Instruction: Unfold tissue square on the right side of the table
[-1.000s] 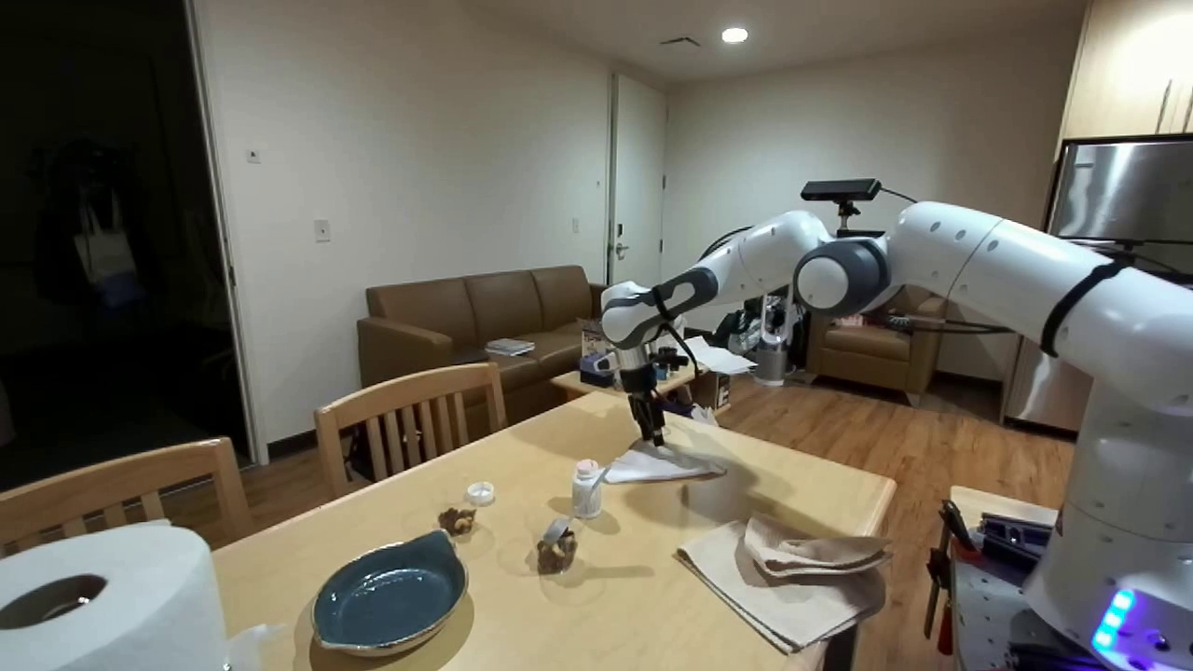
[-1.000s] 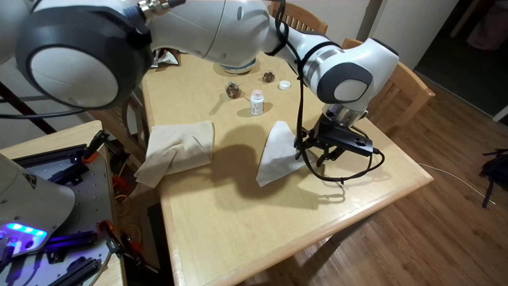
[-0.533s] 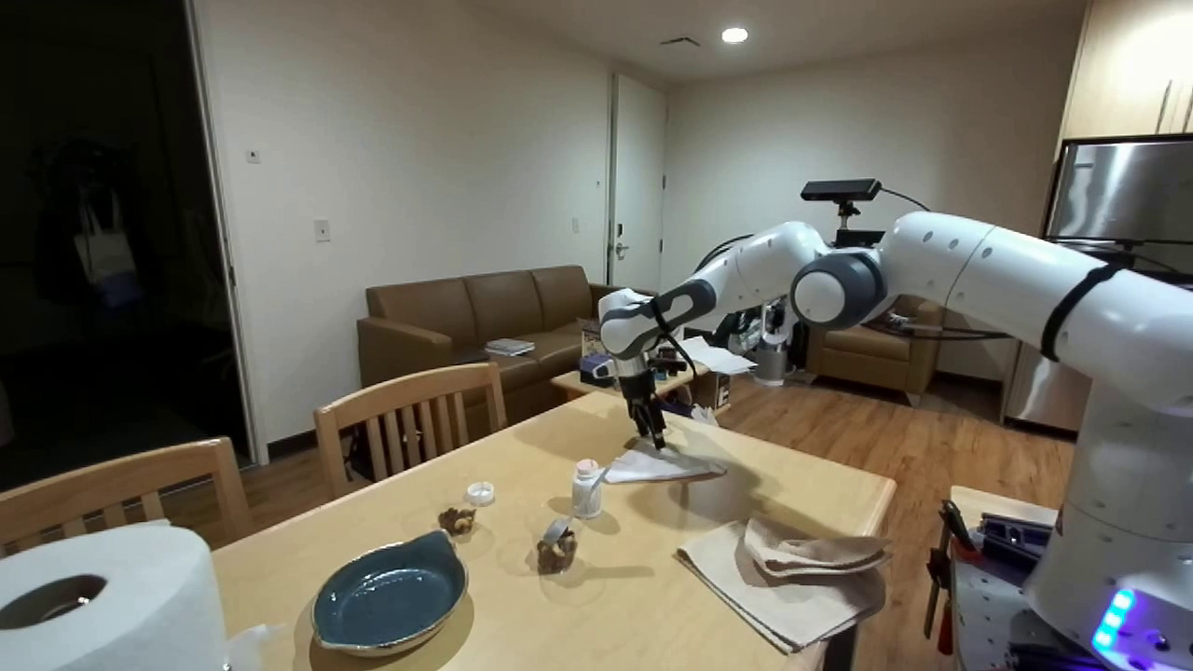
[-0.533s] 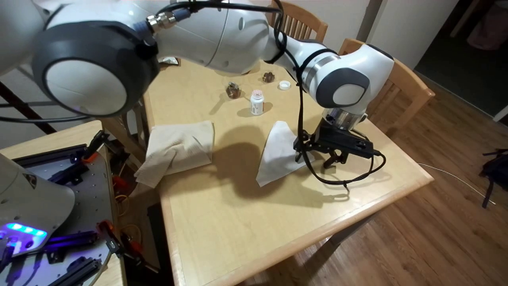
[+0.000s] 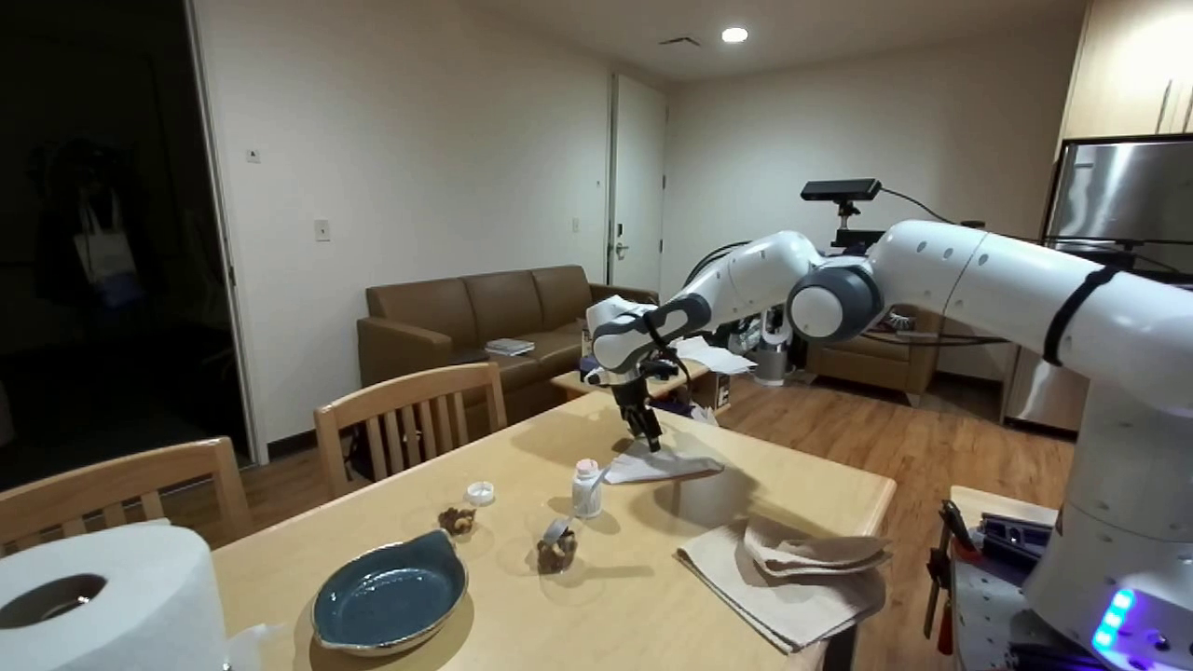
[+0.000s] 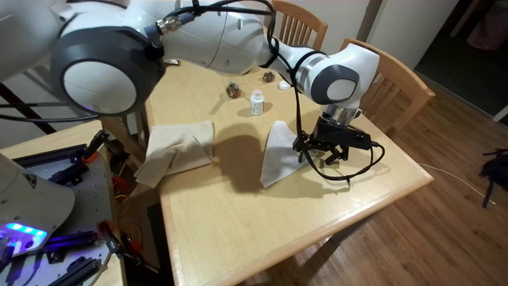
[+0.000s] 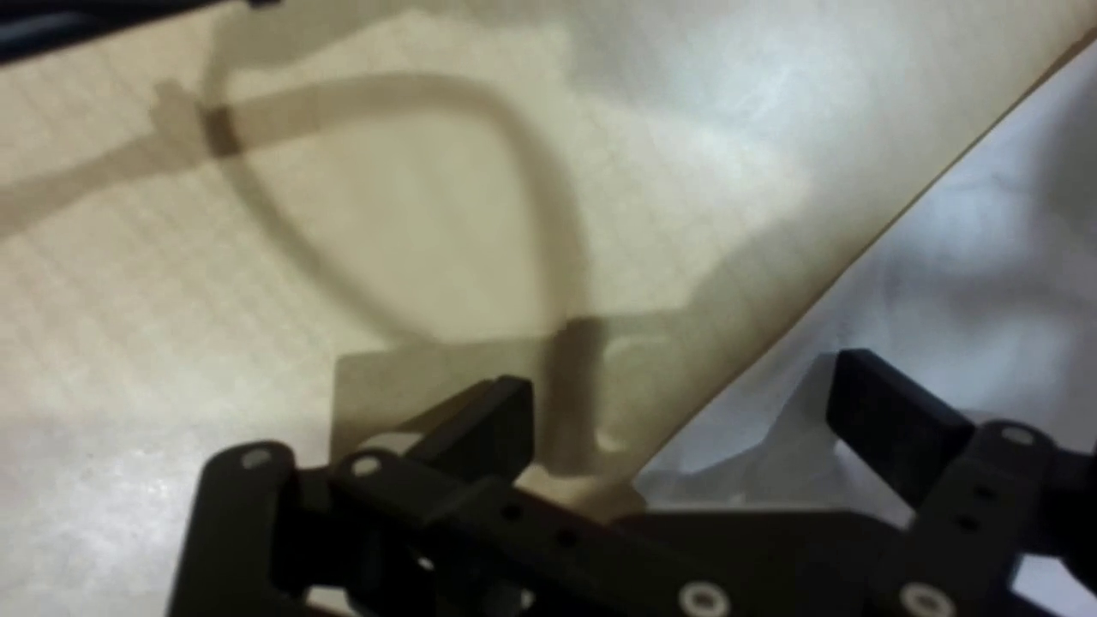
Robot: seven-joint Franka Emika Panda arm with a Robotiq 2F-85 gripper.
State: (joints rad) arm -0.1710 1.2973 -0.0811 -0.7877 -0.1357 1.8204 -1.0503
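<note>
The white tissue (image 6: 278, 159) lies flat on the wooden table (image 6: 222, 238) in a roughly triangular shape; it also shows in an exterior view (image 5: 643, 469). My gripper (image 6: 316, 159) is over its long edge and hides part of it. In an exterior view the gripper (image 5: 654, 445) points down, tilted, just above the tissue. In the wrist view the gripper (image 7: 681, 407) is open with nothing between its fingers. One finger is over the tissue (image 7: 968, 283), the other over bare table, with the tissue's edge running between them. I cannot tell whether a fingertip touches the tissue.
A crumpled beige cloth (image 6: 182, 147) lies at the table edge nearest the robot base. A white bottle (image 5: 586, 491), a white lid (image 5: 480, 493), brown clumps (image 5: 556, 552), a blue dish (image 5: 390, 596) and a paper roll (image 5: 112, 596) stand on the table. Chairs (image 5: 405, 424) line one side.
My gripper's fingers have spread apart. The wrist has shifted and tilted slightly. The tissue has slid a little, its near corner moving slightly toward the gripper's side.
</note>
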